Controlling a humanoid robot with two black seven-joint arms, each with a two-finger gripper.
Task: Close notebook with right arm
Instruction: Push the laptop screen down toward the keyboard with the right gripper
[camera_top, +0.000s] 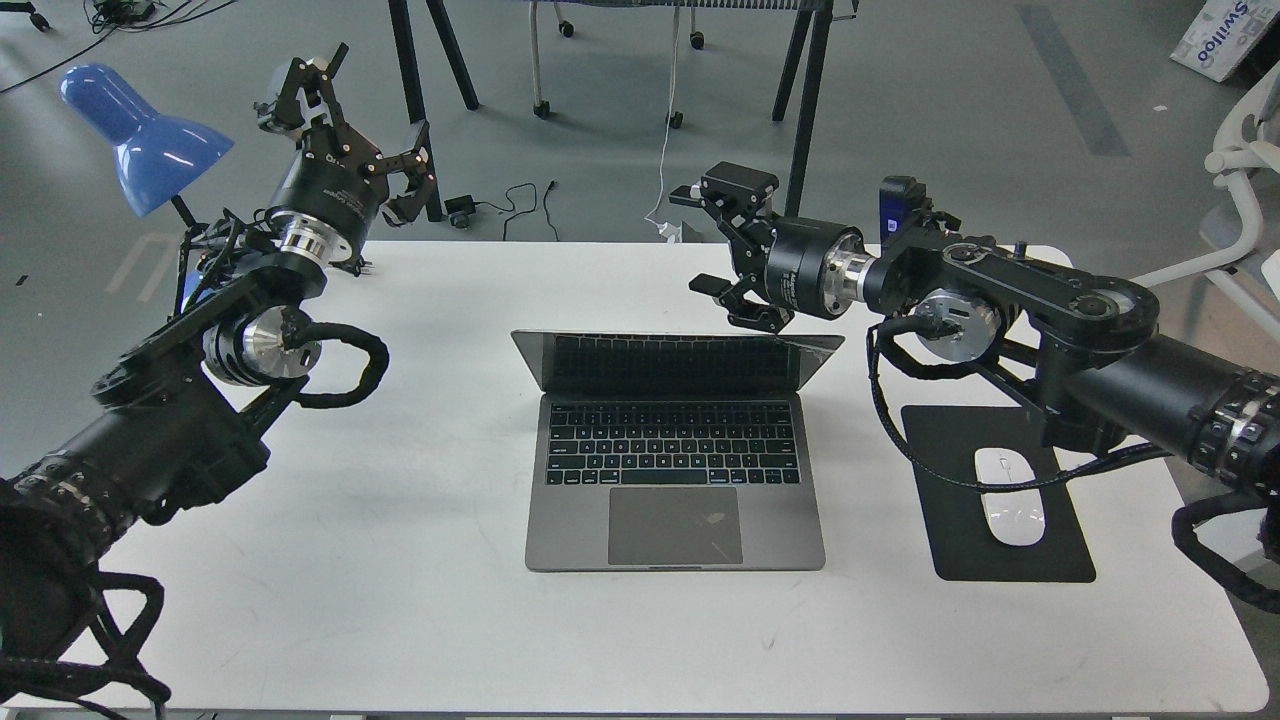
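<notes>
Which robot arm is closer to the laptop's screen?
The right arm. Its gripper hangs open just above the top right corner of the laptop screen, while the left gripper is raised far off by the blue lamp.

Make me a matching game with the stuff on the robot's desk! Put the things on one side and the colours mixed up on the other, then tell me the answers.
Things:
1. notebook
2. lamp
3. mouse
4. mouse pad

Colours:
A. white
B. black
C. grey body with black keys
D. blue

Right pairs: 1-C, 2-D, 3-A, 4-B.

The notebook lies open in the middle of the table. The lamp stands at the far left, and the mouse rests on the mouse pad to the right of the notebook.
</notes>
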